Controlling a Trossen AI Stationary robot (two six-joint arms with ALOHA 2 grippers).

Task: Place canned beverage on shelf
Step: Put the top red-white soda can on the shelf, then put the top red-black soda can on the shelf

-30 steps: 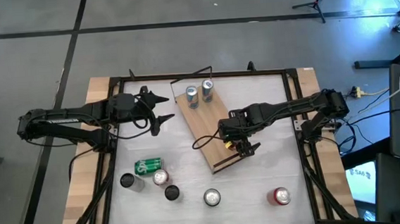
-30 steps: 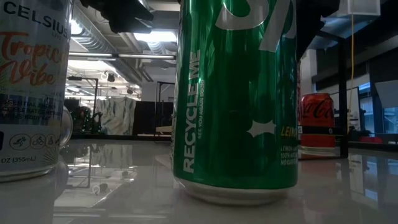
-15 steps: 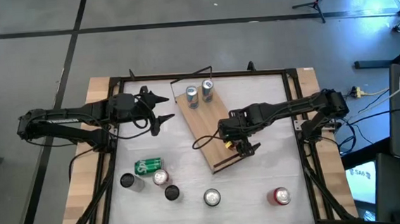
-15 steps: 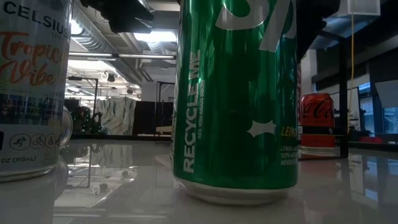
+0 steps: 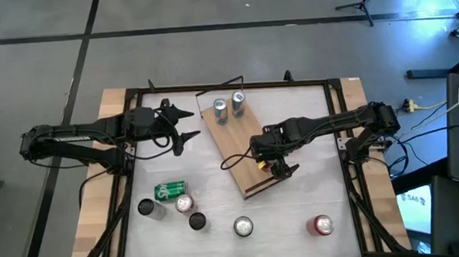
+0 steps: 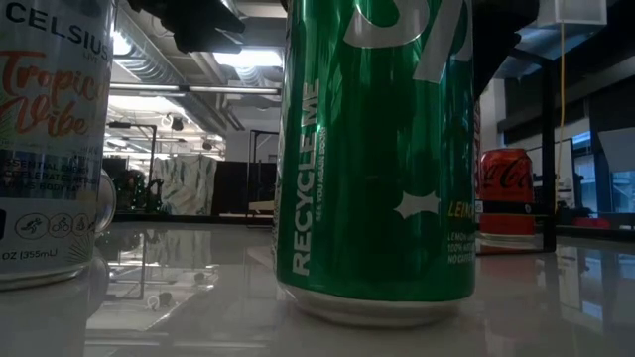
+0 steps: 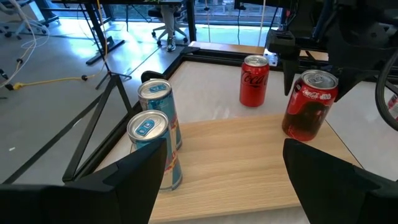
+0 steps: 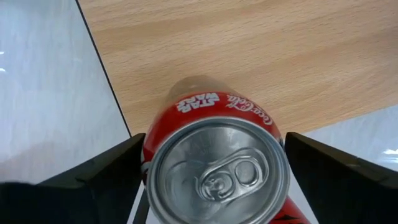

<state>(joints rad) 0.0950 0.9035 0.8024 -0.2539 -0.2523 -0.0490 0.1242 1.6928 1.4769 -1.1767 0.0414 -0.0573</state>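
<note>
Your red cola can [image 8: 216, 162] stands upright on the light wooden shelf [image 5: 243, 148], near the shelf's dark-rimmed end, at about four o'clock from the table's middle in the high view. The right gripper [image 5: 274, 164] hangs directly over it, and in the right wrist view you see the can's silver top and pull tab between the two dark fingers [image 8: 93, 177], which stand apart on either side with a little daylight showing, so the can is not clamped. At the shelf's other end, toward twelve o'clock by the thin black wire frame, two slim blue-and-silver cans [image 7: 152, 127] stand side by side. The left gripper [image 5: 182, 125] waits at about ten o'clock, just beside the shelf's long edge, its fingers spread and holding nothing. Along the table's [image 5: 300, 213] six o'clock edge you have loose cans: a green one [image 5: 170, 189] lying on its side, three small ones near it, a silver-topped one in the middle, and a red one [image 5: 322, 225] at five o'clock.
</note>
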